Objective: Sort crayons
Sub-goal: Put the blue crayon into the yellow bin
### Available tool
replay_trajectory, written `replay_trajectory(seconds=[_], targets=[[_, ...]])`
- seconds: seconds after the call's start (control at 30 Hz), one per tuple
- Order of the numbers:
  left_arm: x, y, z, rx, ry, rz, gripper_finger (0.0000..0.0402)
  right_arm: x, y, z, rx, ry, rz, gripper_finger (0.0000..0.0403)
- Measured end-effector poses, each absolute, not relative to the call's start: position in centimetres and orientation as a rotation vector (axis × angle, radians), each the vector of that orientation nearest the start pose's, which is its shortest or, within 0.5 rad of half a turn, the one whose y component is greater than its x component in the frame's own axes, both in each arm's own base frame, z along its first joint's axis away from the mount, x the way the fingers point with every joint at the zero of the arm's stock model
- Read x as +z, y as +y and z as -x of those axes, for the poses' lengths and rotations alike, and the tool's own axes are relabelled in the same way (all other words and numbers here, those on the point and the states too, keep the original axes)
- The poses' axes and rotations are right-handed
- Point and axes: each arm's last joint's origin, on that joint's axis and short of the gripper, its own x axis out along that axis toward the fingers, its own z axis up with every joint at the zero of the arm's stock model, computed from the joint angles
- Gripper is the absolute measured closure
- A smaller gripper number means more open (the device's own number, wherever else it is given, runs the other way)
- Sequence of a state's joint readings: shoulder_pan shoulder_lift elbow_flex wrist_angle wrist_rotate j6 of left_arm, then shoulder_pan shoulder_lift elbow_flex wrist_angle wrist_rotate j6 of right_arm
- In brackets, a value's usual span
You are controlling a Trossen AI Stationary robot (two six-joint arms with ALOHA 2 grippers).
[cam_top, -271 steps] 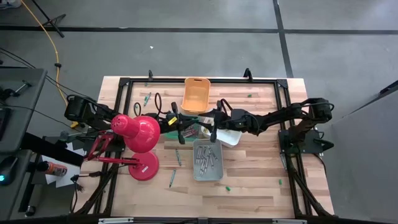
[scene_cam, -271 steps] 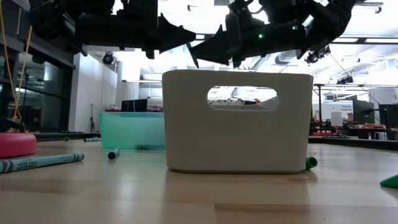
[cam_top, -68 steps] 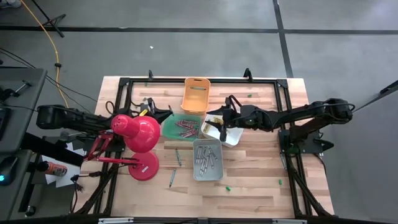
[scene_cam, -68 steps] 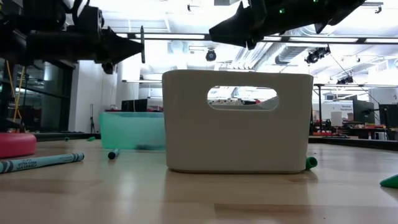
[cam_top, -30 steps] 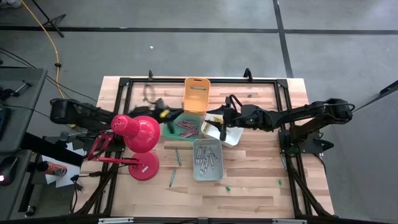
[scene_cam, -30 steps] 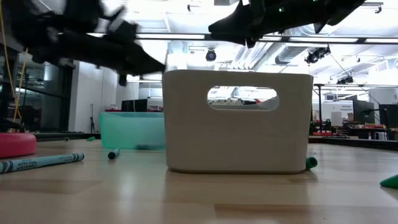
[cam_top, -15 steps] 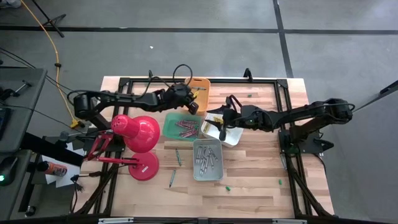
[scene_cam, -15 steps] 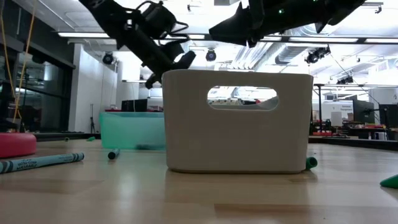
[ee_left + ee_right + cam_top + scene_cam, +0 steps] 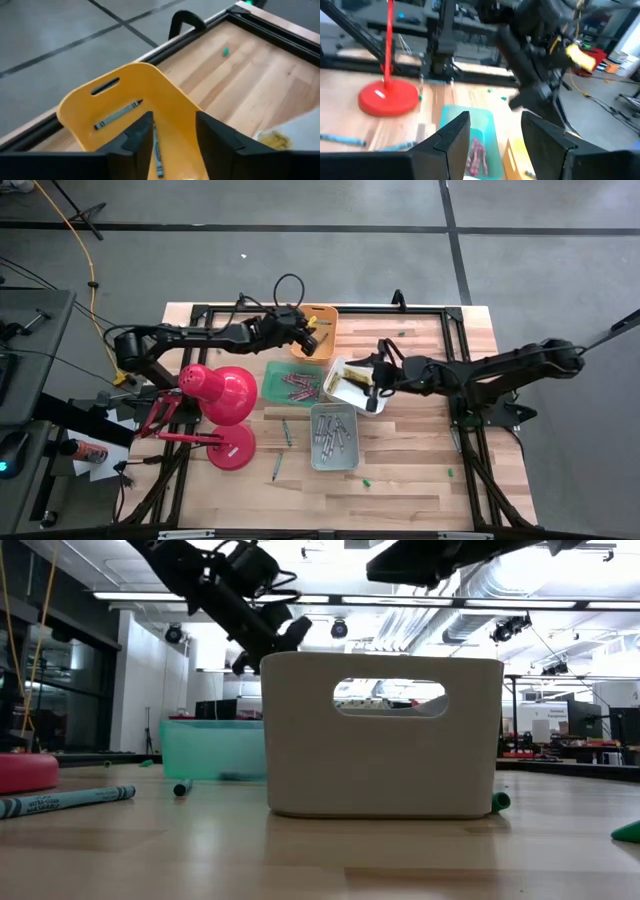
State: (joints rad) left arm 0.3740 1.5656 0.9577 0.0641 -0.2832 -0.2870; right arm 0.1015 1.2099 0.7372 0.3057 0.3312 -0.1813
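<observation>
Four small bins hold crayons: an orange bin [image 9: 318, 330] at the far middle, a green bin [image 9: 293, 384] with red crayons, a white bin [image 9: 350, 383] with yellow ones, and a grey bin [image 9: 333, 436] with grey ones. My left gripper [image 9: 312, 338] hangs open over the orange bin, above the two grey-blue crayons [image 9: 119, 115] lying in it [image 9: 172, 142]. My right gripper [image 9: 373, 390] stands open over the right end of the white bin, with nothing between its fingers [image 9: 497, 135]. Loose crayons [image 9: 286, 430] lie on the table near the grey bin.
A red desk lamp [image 9: 225, 395] stands at the table's left, its round base [image 9: 231, 447] near the front. More loose crayons [image 9: 276, 468] and green specks [image 9: 366, 482] lie toward the near edge. A black frame [image 9: 400, 308] runs round the table top.
My left gripper has swung from beside the lamp toward the table's far edge, sinking a little, and now hangs over the orange bin. My right gripper has drawn back a little toward the table's right edge and risen.
</observation>
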Motion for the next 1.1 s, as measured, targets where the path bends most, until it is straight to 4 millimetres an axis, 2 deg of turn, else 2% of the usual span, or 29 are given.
replay_trajectory(seconds=[0.1,0.17,0.27,0.43,0.6,0.77,1.1], targets=[[23.7,12.4,-30.1,0.654,0.488,0.310,0.0249,27.5,2.2,-26.3,-0.241,0.217,0.231,0.0231],[23.8,11.3,-29.5,0.591,0.502,0.318,0.0243,27.1,2.5,-26.1,-0.264,0.255,0.249,0.0231],[22.6,8.6,-28.5,0.506,0.478,0.292,0.0241,26.7,2.9,-25.9,-0.299,0.299,0.272,0.0231],[19.7,4.2,-26.0,0.338,0.277,0.195,0.0244,26.7,3.4,-25.8,-0.338,0.305,0.280,0.0231],[18.3,1.3,-23.3,0.208,0.051,0.122,0.0245,26.8,3.5,-25.8,-0.350,0.285,0.219,0.0231],[18.1,0.4,-22.0,0.163,-0.043,0.031,0.0245,26.8,3.5,-25.8,-0.346,0.272,0.141,0.0231],[18.4,0.3,-22.0,0.163,-0.056,0.024,0.0245,26.7,3.5,-25.8,-0.347,0.273,0.109,0.0231]])
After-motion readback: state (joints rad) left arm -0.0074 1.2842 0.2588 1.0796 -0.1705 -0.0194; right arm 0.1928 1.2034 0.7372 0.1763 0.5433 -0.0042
